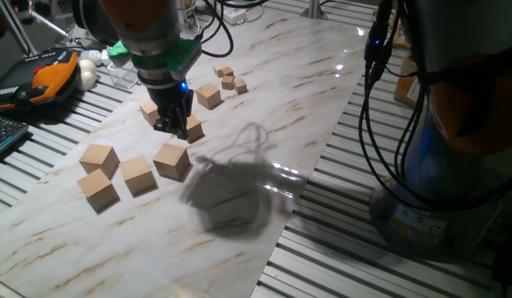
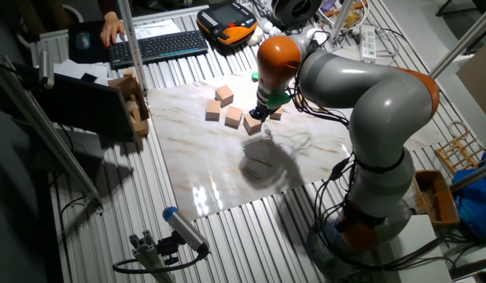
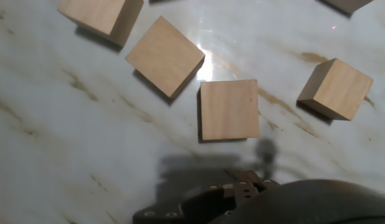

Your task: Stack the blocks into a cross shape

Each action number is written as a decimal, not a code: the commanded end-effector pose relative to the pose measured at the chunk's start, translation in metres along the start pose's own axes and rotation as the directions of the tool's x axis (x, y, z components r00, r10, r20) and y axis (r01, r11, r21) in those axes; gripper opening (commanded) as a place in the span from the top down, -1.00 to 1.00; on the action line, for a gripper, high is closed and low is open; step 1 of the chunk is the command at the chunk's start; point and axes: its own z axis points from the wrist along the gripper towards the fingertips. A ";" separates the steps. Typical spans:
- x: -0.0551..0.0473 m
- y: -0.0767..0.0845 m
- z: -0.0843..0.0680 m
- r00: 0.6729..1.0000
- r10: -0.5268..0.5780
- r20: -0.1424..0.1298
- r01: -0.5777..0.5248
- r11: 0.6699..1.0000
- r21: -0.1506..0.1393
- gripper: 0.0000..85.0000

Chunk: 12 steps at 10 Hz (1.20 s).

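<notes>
Gripper (image 1: 173,124) above marble table (image 1: 306,108), finger state cannot be told, four blocks (image 1: 172,161) clustered at its 7 o'clock in one fixed view, smaller cubes (image 1: 209,97) at 1 o'clock

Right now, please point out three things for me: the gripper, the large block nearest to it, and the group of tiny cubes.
gripper (image 1: 175,126), one fixed view, between its fingertips.
nearest large block (image 1: 172,161), one fixed view, on its top face.
tiny cubes (image 1: 229,79), one fixed view, on the middle cube of the group.
</notes>
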 end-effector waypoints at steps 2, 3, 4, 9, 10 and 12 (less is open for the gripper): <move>0.000 0.000 0.000 0.998 -0.066 -0.004 0.066 0.998 0.007 1.00; 0.000 0.000 0.000 0.997 -0.082 0.000 0.082 0.997 -0.012 1.00; 0.000 0.000 0.000 0.996 -0.091 -0.002 0.091 0.996 -0.016 1.00; -0.008 0.001 0.006 0.998 -0.054 0.041 0.057 0.996 -0.067 1.00; -0.014 0.003 0.011 0.997 -0.055 0.050 0.058 0.997 -0.055 1.00; -0.026 0.005 0.023 0.996 -0.063 0.060 0.066 0.997 -0.051 1.00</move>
